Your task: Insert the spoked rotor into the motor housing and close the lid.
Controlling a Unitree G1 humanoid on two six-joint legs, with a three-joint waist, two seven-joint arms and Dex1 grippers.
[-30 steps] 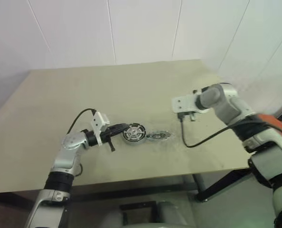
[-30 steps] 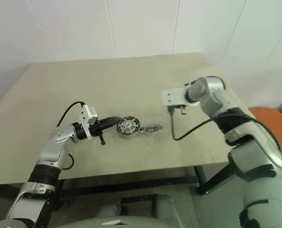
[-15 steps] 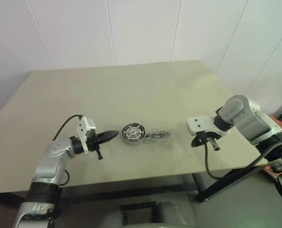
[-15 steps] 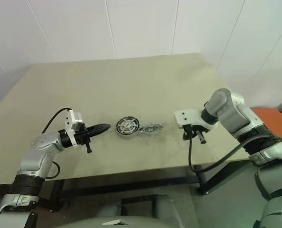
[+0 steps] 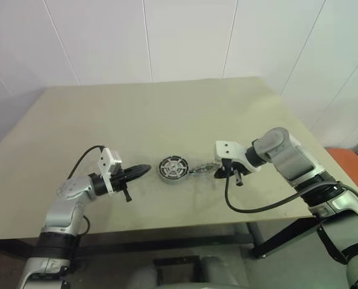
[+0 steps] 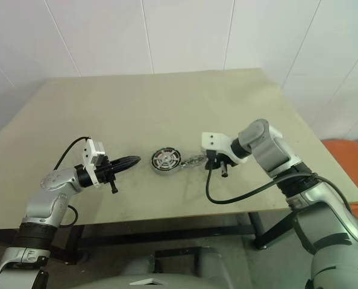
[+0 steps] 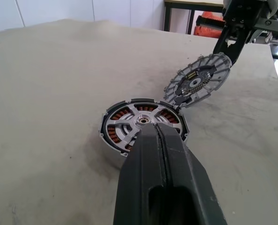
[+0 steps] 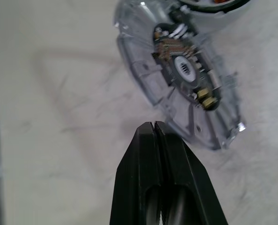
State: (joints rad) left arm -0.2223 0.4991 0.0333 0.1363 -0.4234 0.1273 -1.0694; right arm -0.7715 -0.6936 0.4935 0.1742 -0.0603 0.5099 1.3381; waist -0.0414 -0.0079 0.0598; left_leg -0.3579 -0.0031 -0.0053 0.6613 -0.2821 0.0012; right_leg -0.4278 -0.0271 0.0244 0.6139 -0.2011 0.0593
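Both jaws are clenched on nothing. The left gripper (image 5: 144, 170) points level at the motor housing (image 7: 143, 126), just ahead of its tip on the counter (image 5: 167, 114); the spoked rotor (image 7: 169, 116) sits inside, copper coils partly hidden by its spokes. Beyond, the lid (image 7: 198, 78) tilts up, hinged open, the right gripper (image 6: 217, 163) against its far edge.

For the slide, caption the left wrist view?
Shut left gripper faces the motor housing, lid tilted open.
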